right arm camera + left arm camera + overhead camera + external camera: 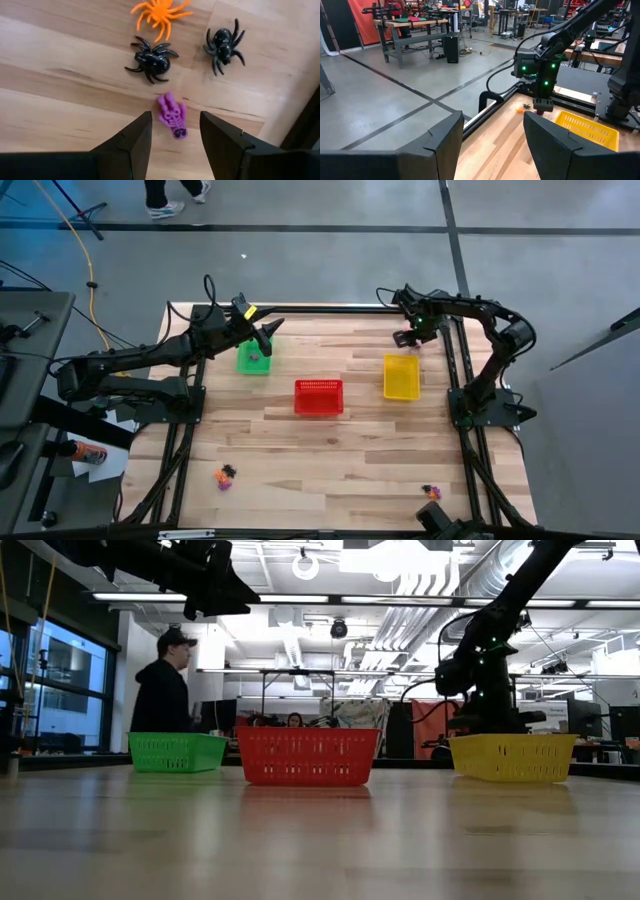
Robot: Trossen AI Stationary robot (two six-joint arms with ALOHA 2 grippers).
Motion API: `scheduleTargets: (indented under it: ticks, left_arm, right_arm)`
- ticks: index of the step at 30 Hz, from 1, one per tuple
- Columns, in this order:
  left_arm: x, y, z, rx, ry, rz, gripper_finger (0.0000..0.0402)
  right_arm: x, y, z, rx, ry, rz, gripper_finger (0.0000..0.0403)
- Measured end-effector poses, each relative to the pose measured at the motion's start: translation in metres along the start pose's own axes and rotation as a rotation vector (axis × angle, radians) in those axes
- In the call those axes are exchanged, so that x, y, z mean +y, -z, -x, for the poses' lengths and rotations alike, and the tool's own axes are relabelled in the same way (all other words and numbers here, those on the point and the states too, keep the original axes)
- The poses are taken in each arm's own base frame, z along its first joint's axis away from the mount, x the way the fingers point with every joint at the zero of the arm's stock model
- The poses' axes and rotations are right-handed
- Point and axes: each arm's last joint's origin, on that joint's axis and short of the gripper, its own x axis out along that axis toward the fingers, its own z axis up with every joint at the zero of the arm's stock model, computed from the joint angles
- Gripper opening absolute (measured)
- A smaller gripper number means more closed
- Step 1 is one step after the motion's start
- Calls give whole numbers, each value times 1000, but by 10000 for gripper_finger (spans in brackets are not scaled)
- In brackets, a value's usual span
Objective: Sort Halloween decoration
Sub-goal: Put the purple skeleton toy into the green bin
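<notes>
**At the far right corner: purple trinket lined up, sorting barely begun**

Across the table, scant progress as far as can be judged. Three baskets in a row: green basket (254,359) on the left, red basket (319,397) in the middle, yellow basket (401,377) on the right. Something small and dark inside the green one, too tiny to name; red and yellow apparently bare. Still unsorted: a small cluster (225,476) near the front left edge, another cluster (431,492) near the front right edge, and a group beside the far right rail, just beyond the yellow basket.

Under the right gripper (175,135), that far group in close view: a purple skeleton (172,116), two black spiders, one (151,61) just beyond it and the other (223,46) off to the side, and an orange spider (160,13) farthest out. All flat on the wood, none touching a finger.

Right jaws parted and empty, pointing down at the tabletop. Purple skeleton directly in line with the gap, partly between the two fingertips, lying lengthwise along the gap. Probably well placed for a straight descent and pinch; nearest black spider close enough to be nudged.

Left gripper (492,150) raised above the green basket, fingers spread, nothing between them.
</notes>
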Motion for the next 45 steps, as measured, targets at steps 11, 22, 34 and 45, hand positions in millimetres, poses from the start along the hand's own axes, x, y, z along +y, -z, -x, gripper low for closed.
scheduleTargets:
  ticks: [11, 22, 34, 45]
  left_arm:
    - [0, 0, 0, 0, 0, 0, 197]
    - [0, 0, 0, 0, 0, -1, 197]
    - [4, -16, 18, -90, 22, 17, 197]
    - [0, -15, 19, -54, 187, 172, 197]
  right_arm:
    - [10, 2, -8, 26, 58, 52, 153]
    - [12, 4, -8, 36, 61, 79, 11]
    - [4, 17, 44, -151, -34, 83, 5]
    - [34, 40, 143, -719, -644, 336, 2]
